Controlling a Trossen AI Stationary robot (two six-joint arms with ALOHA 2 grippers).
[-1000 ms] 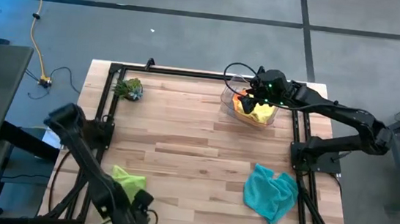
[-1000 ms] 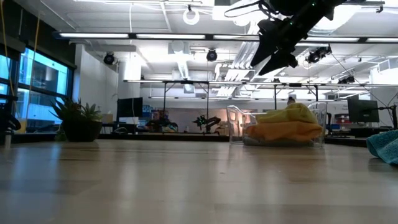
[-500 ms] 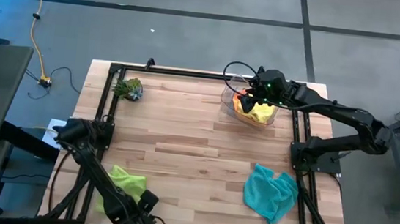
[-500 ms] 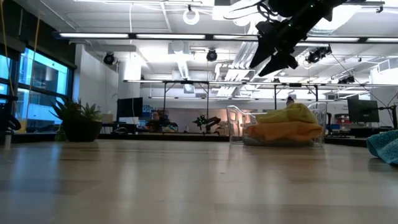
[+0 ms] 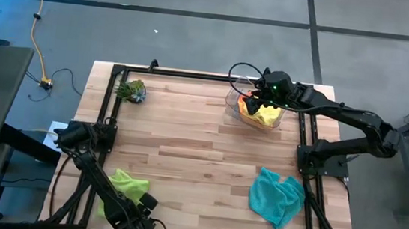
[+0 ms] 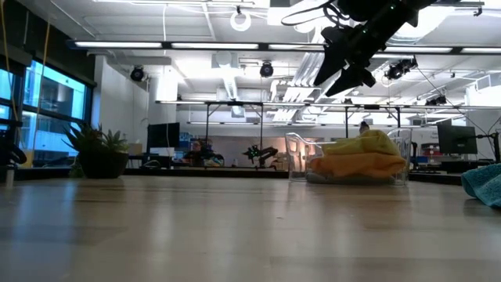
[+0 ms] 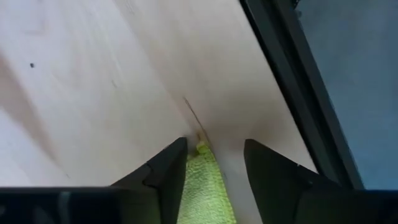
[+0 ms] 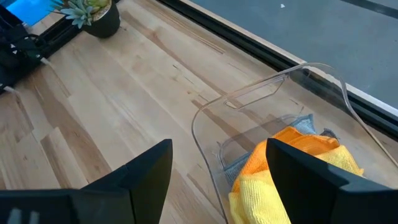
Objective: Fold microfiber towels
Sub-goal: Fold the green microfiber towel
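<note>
The table (image 5: 187,139) is pale blond wood in long planks with darker grain streaks, framed by black rails. At about 7 o'clock on it lies a lime green towel (image 5: 128,185); at about 4 o'clock, a teal towel (image 5: 275,196). At about 1 o'clock a clear, colourless plastic bin (image 8: 261,109) holds a bright yellow towel (image 8: 258,199) with an orange towel (image 8: 292,146) and a strip of grey towel (image 8: 308,123) beside it. At about 11 o'clock a small plant (image 5: 132,90) shows green spiky leaves in a dark pot. Both arms are black. The floor around is dull grey with dark seams, and a yellow cable (image 5: 39,31) crosses it.
</note>
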